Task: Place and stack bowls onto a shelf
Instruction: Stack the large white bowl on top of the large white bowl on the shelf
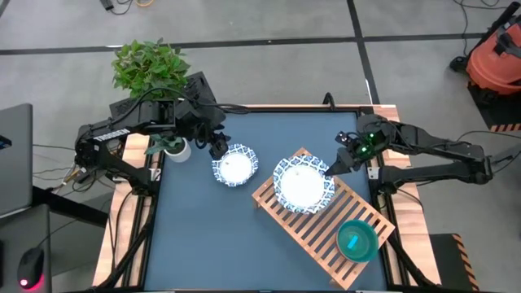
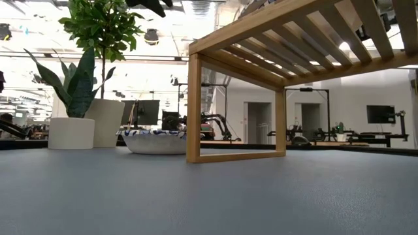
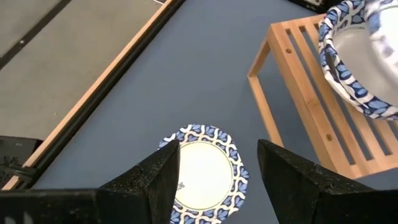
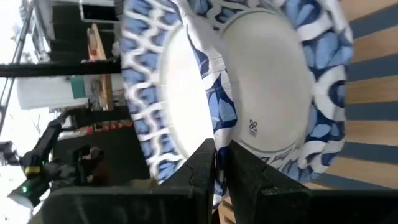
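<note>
A white bowl with a blue patterned rim [image 1: 235, 165] stands on its base on the dark blue table, left of the shelf [image 1: 317, 236]. My left gripper [image 1: 218, 148] hovers above its far left rim, open; in the left wrist view this bowl [image 3: 202, 177] shows below and between the fingers, untouched. My right gripper [image 1: 332, 167] is shut on a second blue-rimmed white bowl [image 1: 303, 185] over the far end of the slatted wooden shelf. A teal bowl [image 1: 356, 240] sits on the shelf's near right end. My right gripper pinches the bowl's rim [image 4: 214, 127] on its far right side, one finger inside the bowl and one outside. The fingers come slanting down from the table's right. The bowl is tilted over the shelf's slats [image 4: 367, 93]; whether it touches them I cannot tell.
A pale pot with a leafy plant [image 1: 175, 149] stands at the table's far left, close behind my left arm; it shows in the low view as a pot [image 2: 72, 133]. The shelf's leg [image 2: 193, 108] stands on the table beside the first bowl [image 2: 157, 140].
</note>
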{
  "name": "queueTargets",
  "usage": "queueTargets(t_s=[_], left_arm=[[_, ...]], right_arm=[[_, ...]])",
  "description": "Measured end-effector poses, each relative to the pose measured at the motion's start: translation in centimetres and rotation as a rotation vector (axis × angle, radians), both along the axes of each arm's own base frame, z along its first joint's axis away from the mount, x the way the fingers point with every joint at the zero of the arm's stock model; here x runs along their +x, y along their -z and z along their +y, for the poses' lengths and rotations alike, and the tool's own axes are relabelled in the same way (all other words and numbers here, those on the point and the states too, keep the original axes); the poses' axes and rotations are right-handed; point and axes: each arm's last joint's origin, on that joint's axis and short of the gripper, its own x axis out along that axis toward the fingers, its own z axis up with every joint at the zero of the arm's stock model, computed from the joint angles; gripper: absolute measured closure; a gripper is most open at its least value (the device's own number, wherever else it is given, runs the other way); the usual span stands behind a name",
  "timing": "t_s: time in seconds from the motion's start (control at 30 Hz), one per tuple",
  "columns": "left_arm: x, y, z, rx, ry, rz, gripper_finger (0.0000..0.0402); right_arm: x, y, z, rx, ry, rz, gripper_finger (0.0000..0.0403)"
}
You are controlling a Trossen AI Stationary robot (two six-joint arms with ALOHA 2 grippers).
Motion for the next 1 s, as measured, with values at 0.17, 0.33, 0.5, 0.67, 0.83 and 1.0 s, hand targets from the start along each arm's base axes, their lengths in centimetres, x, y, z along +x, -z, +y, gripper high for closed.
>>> queueTargets(t_s=[0.17,0.33,0.5,0.67,0.83,1.0], left_arm=[[0.00,0.01,-0.02,0.007,0.021,0.006,0.0203],[0.00,0.01,-0.03,0.025,0.046,0.016,0.0203],[0.00,0.01,-0.03,0.030,0.051,0.019,0.0203],[0.00,0.01,-0.02,0.032,0.049,0.019,0.0203],[0.00,0.00,0.00,0.037,0.046,0.020,0.0203],[0.00,0.00,0.00,0.037,0.046,0.020,0.0203]], right_arm=[[0.26,0.52,-0.31,0.031,0.031,0.060,0.0342],[0.50,0.41,-0.34,0.026,0.028,0.043,0.0342],[0.53,0.29,-0.34,0.013,0.021,0.024,0.0342],[0.52,0.32,-0.39,-0.046,-0.002,0.002,0.0343],[0.51,0.36,-0.45,-0.043,0.025,0.015,0.0342],[0.22,0.17,-0.36,-0.001,0.047,0.020,0.0328]])
